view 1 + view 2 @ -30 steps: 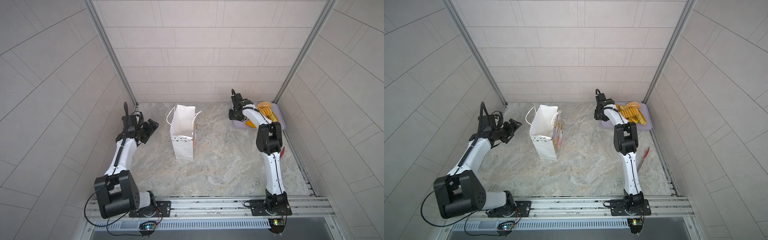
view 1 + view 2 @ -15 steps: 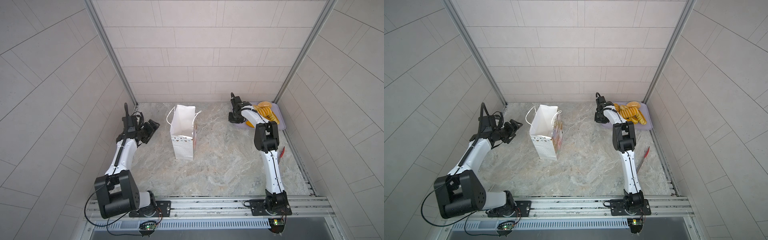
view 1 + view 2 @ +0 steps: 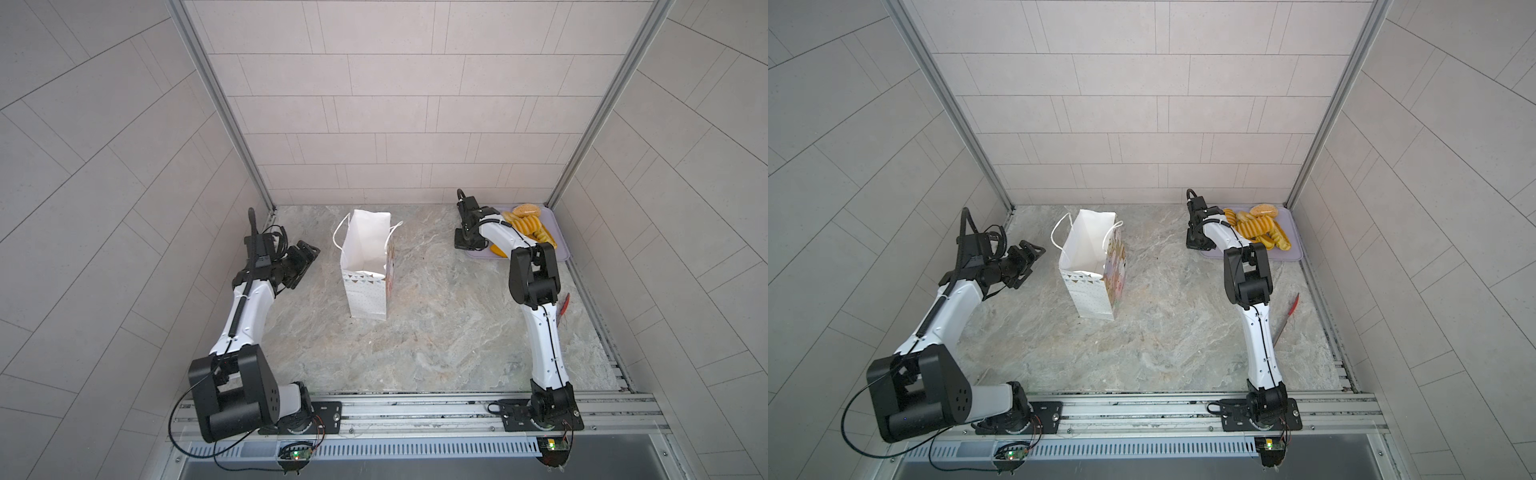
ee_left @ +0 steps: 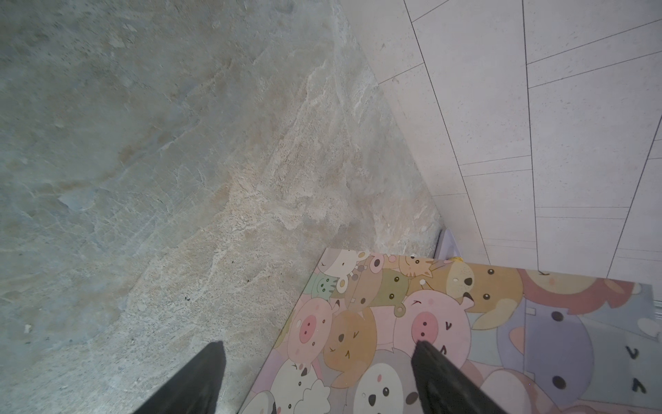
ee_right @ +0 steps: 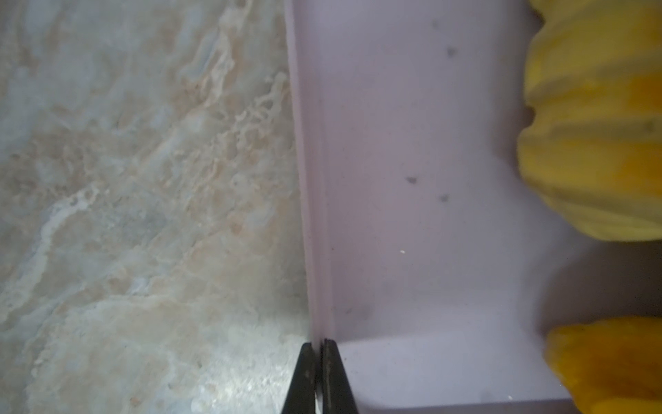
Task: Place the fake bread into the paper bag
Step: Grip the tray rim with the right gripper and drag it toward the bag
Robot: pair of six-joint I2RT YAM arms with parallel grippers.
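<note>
Since the jaws of the right gripper [image 5: 318,345] are seen clenched on the thin rim of the lilac tray [image 5: 311,179], not on any loaf, the step in hand is judged to be a drag of the tray toward the paper bag [image 3: 365,249]. The pull should be kept low, slow and flat along the desk [image 3: 436,311], so the rim is not slipped out of the pinch and the tray is not tipped. The fake bread [image 5: 591,125] is piled loose on the tray, near the pinch point, so a jerk could roll it off.

The jaws of the left gripper [image 4: 318,343] are held wide apart with nothing grasped, near the bag's animal-face side. A gap to the bag is shown in both top views. The bag is stood upright with its mouth open, well apart from the tray, and no bread is seen inside.

The rim pinch is shown only in the right wrist view; in both top views it is too small to be read. The red-tipped tongs [image 3: 1292,305], lying beside the right arm, are shown only in the top views.
</note>
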